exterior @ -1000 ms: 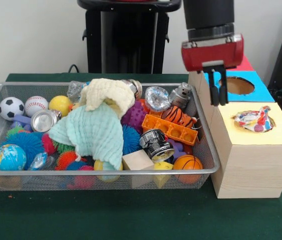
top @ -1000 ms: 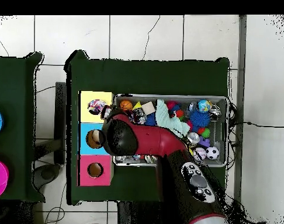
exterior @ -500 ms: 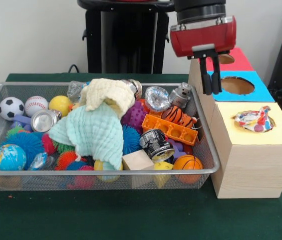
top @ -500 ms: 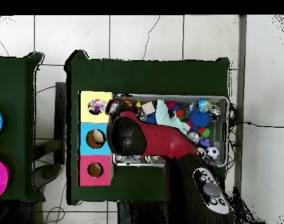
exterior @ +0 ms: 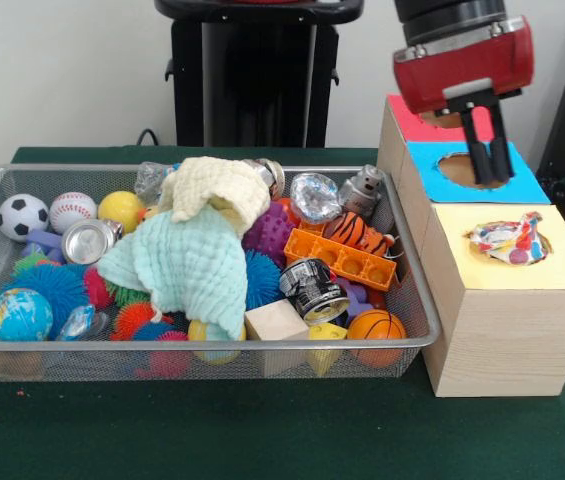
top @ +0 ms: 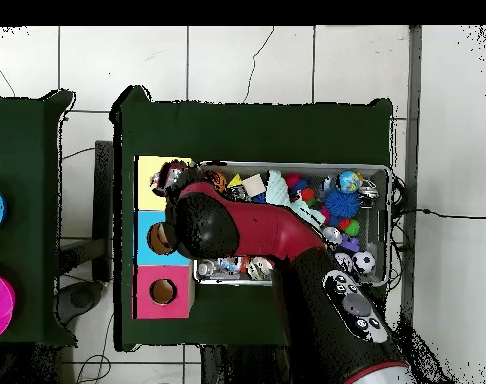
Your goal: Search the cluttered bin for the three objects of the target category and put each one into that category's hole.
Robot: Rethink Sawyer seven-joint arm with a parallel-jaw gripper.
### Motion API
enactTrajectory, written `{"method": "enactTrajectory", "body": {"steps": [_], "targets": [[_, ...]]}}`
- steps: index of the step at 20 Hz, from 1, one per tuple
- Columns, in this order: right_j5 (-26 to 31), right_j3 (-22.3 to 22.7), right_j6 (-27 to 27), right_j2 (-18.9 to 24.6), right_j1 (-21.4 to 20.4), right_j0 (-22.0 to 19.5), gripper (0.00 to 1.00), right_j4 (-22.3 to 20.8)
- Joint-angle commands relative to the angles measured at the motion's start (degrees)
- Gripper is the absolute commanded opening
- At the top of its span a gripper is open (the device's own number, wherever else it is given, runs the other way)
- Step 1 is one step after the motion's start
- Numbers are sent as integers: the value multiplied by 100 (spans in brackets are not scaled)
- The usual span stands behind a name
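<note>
One printed fabric bundle (exterior: 510, 242) sits in the round hole of the yellow face (exterior: 562, 268) of the wooden box, bulging above the rim. It also shows in the overhead view (top: 166, 178). My gripper (exterior: 489, 178) hangs above the yellow face, fingers shut and empty. The wire mesh bin (exterior: 212, 344) stands left of the box, full of toys. No other printed bundle shows in the bin; a mint-green cloth (exterior: 187, 262) and a cream cloth (exterior: 217, 185) cover its middle.
The bin holds balls, cans, an orange tray (exterior: 352, 260), a basketball (exterior: 375, 326) and spiky toys. The red face (exterior: 412, 125) lies behind the blue one. In the overhead view my arm (top: 257, 228) covers the bin's left part (top: 389, 200) and the blue face.
The gripper first rose and drifted toward the bin, then swung to the picture's right in the front view, and now hangs over the yellow face. The bundle has not moved.
</note>
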Motion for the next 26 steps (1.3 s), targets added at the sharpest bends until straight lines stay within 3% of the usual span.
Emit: {"method": "enactTrajectory", "body": {"steps": [1,9,18,21,26], "targets": [[-354,-197,606,484,501,9,0,-129],[-1030,-700,436,-374,1068,479,0,-478],[-1495,-830,478,-1089,1287,871,0,-527],[-1471,-843,488,-1482,1345,1094,0,-423],[-1293,-619,744,-1698,1434,1202,0,-205]]}}
